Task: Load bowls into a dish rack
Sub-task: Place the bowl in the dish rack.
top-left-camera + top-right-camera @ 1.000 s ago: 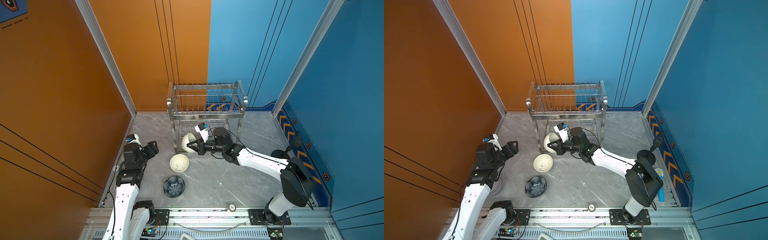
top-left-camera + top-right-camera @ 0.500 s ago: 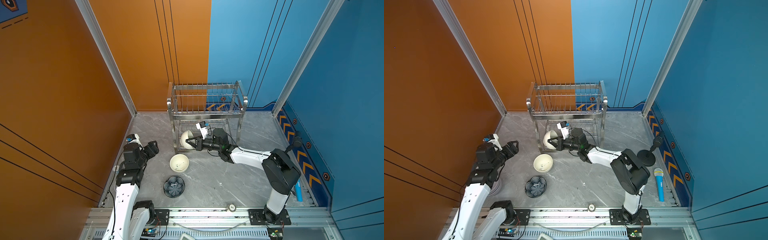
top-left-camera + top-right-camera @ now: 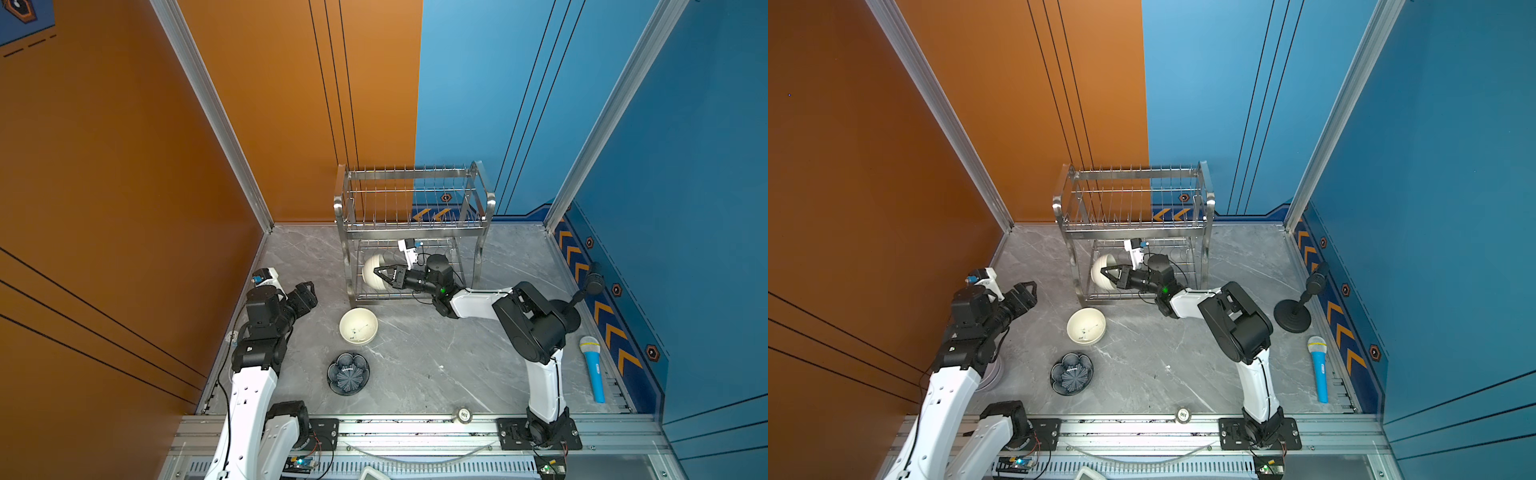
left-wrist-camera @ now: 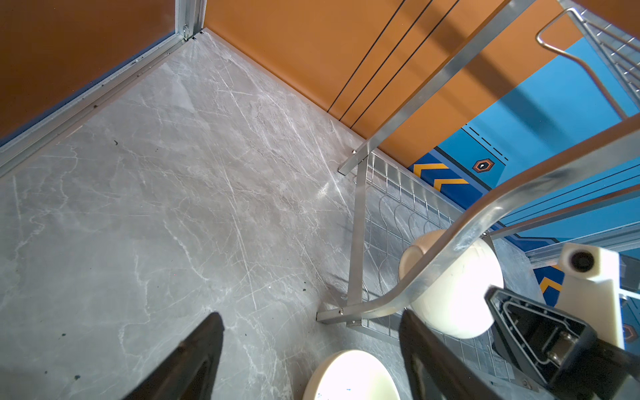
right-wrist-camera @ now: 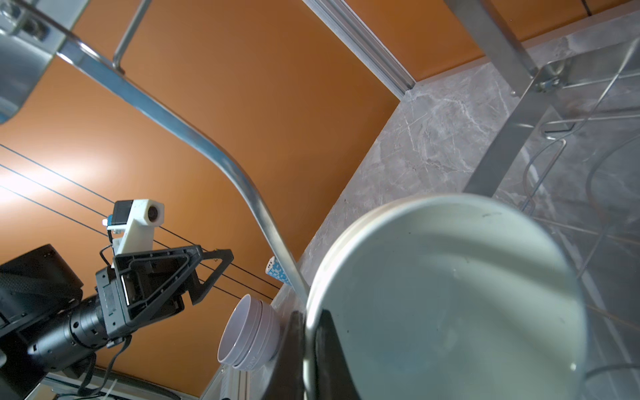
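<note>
1. Dark flower-rimmed bowl [image 3: 348,373] sits upright on the grey table [image 3: 415,365], nearest the arm bases. Stacked lilac bowls [image 5: 249,336] rest by the orange wall beside the left arm.
2. Cream bowl [image 3: 358,326] stands upright just in front of the dish rack [image 3: 415,226].
3. Left gripper [image 3: 309,293] hovers above the table with fingers spread, holding nothing.
4. Second cream bowl [image 3: 371,266] stands on edge in the rack's lower tier, at the end toward the left arm. The right gripper [image 3: 377,273] pinches its rim.
</note>
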### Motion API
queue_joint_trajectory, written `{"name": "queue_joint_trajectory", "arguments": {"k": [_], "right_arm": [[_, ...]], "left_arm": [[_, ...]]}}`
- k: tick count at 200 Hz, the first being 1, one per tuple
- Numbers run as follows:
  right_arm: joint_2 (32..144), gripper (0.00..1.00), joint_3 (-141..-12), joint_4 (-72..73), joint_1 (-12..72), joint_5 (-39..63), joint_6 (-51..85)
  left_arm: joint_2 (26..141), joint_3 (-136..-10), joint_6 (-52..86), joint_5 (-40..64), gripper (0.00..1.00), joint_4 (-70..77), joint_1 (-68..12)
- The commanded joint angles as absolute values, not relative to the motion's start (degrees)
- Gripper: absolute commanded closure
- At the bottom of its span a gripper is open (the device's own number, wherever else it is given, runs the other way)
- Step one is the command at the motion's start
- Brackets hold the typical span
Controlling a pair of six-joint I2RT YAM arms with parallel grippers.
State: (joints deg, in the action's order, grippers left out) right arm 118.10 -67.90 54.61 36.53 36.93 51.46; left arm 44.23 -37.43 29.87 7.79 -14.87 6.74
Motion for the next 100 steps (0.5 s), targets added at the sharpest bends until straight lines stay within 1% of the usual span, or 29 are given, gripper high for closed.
{"name": "queue_joint_trajectory", "arguments": {"k": [1, 100], "right_arm": [[119.3, 1.0, -72.3, 64.0, 36.0, 39.2, 55.2], [130.6, 1.0, -85.1, 67.9, 33.9, 41.3, 63.4]], "left_arm": [[44.2, -39.6, 29.6, 8.8, 0.2, -15.0, 7.3], [44.7, -40.6, 28.5, 9.0, 0.2, -15.9, 7.5]]}}
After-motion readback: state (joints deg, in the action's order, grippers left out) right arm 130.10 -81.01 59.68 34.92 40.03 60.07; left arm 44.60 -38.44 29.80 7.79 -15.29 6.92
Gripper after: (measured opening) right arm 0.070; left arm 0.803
